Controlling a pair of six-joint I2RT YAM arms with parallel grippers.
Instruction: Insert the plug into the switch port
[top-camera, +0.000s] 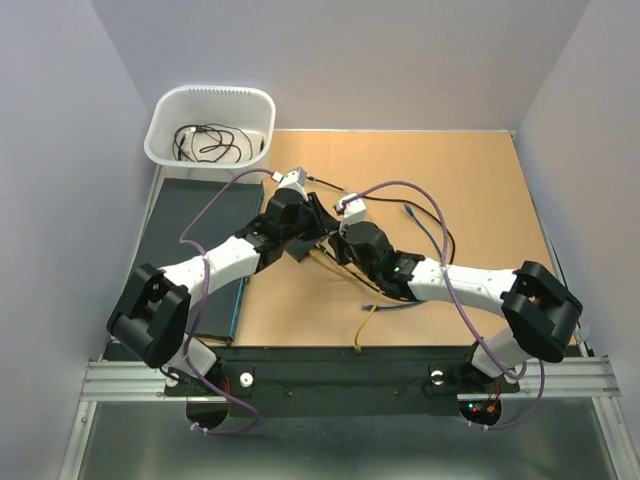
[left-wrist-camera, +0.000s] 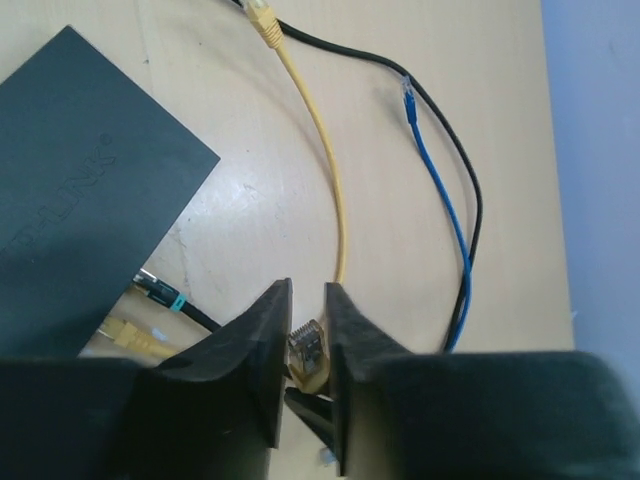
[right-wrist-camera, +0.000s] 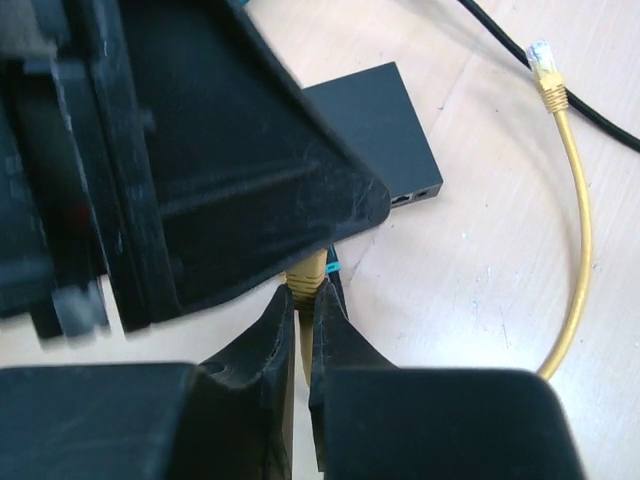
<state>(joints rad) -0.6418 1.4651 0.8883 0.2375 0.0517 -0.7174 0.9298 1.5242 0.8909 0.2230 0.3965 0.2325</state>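
Note:
The plug (left-wrist-camera: 308, 343), a clear plastic connector with a yellow boot, sits between the narrow jaws of my left gripper (left-wrist-camera: 307, 290). My right gripper (right-wrist-camera: 303, 295) is shut on the same cable's yellow boot (right-wrist-camera: 310, 272), just behind the plug. The two grippers meet over the middle of the table: left gripper (top-camera: 305, 235), right gripper (top-camera: 337, 238). The black switch (left-wrist-camera: 80, 190) lies beside them. One open switch port (right-wrist-camera: 401, 198) shows on its edge in the right wrist view. A black plug with a teal band (left-wrist-camera: 160, 293) and a yellow plug (left-wrist-camera: 130, 335) sit at that edge.
The yellow cable (left-wrist-camera: 335, 170) loops across the table to its free end (right-wrist-camera: 545, 65). A blue cable (left-wrist-camera: 445, 190) and a black cable (left-wrist-camera: 472, 200) lie to the right. A white basket (top-camera: 165, 120) holding cables stands back left, beside a dark mat (top-camera: 190, 215).

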